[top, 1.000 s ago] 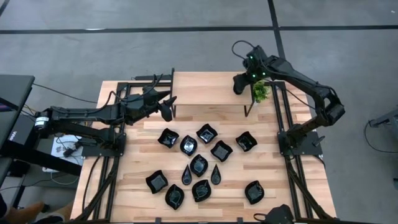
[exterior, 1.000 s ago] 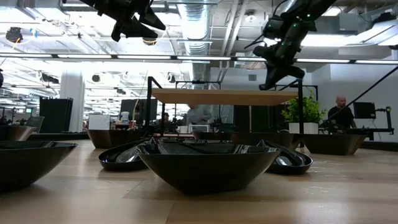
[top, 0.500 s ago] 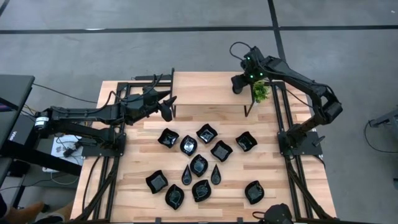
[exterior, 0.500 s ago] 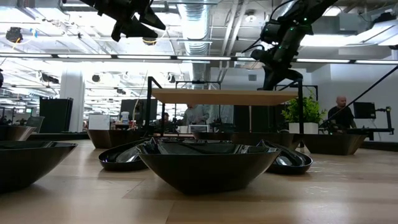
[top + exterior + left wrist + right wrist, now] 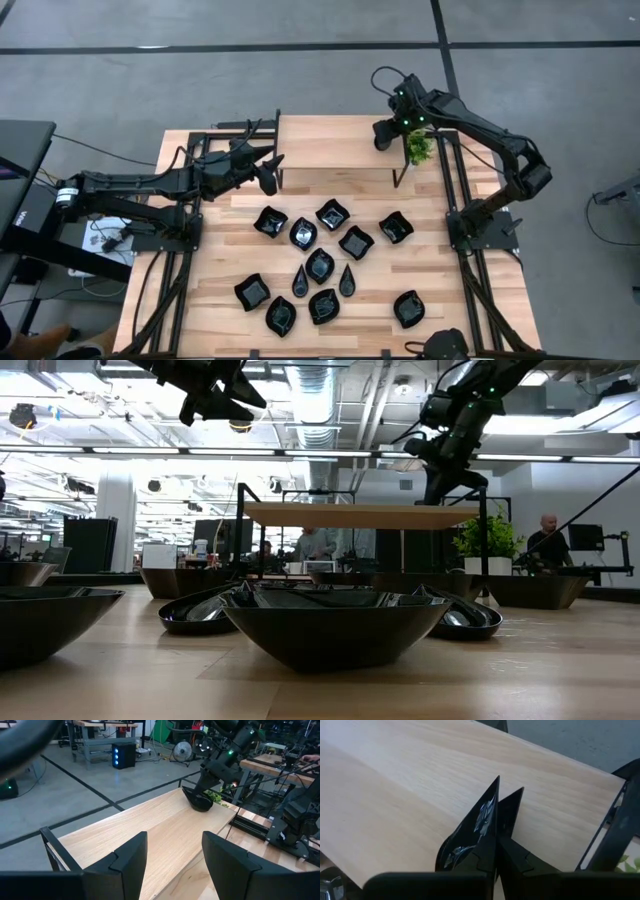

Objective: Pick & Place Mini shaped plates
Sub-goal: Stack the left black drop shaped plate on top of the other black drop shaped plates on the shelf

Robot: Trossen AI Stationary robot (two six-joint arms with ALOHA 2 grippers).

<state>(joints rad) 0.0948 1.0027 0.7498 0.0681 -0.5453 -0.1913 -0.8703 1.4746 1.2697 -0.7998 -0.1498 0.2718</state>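
twelve plates (image 5: 320, 265) on wood table (image 5: 440, 300); right gripper (image 5: 383, 138) jaws grip plate (image 5: 197, 802) over shelf (image 5: 330, 140); left gripper (image 5: 268, 176) jaws apart.

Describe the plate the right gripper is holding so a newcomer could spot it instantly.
Start at the raised wooden shelf at the table's far end. At the shelf's right end, beside the small green plant, the right gripper is shut on a glossy black mini plate, low over the shelf. It is the only plate there; all the others lie on the tabletop.
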